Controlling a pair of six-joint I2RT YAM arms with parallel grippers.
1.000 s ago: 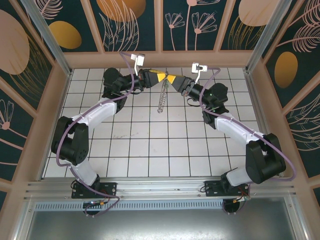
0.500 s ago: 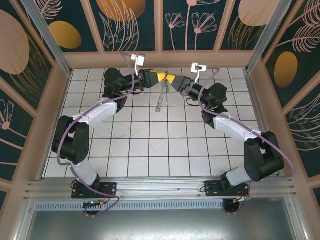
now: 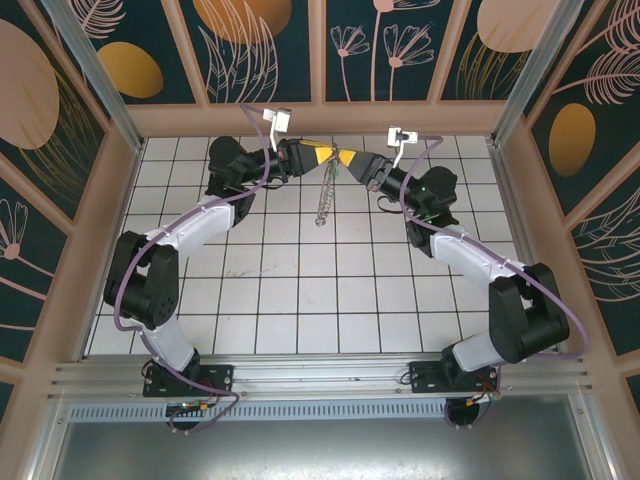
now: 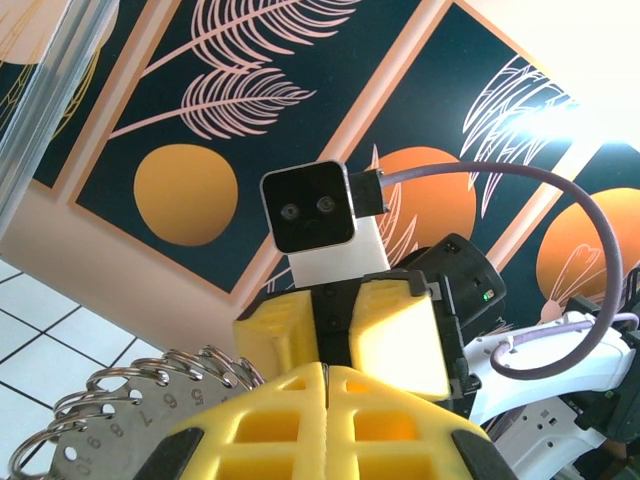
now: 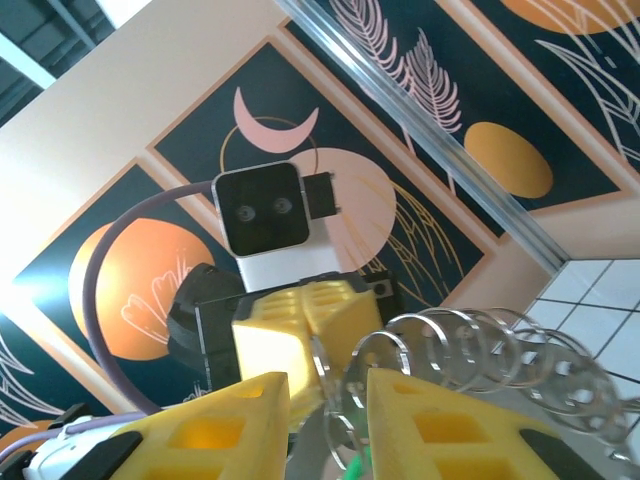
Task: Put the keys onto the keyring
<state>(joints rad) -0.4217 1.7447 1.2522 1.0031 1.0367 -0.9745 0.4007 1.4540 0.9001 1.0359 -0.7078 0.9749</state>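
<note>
**Claws and keyring at the point of threading.** Both claws meet nose to nose above the far middle of the counter [image 3: 300, 300].

- **Left claw:** The left claw [image 3: 318, 152] is shut, its 2 yellow fingers [image 4: 300, 385] pressed flat together. We judge that it pinches the keyring [image 3: 322, 196]. The keyring hangs from the meeting point, its long axis running down toward the near edge.
- **Right claw:** The right claw [image 3: 347, 158] stands narrowly parted, and the hoop's thin wire crosses its gap, with the silvery loops fanning out just beside it.
- **Key:** The key [image 5: 353, 467] shows as 1 green sliver low in that gap, nearer the right finger. We cannot tell whether the fingers grip it.

The coming move turns on 1 relation: the key lies just beside the hoop wire. The right claw is the nearer one to bring it on.
</note>
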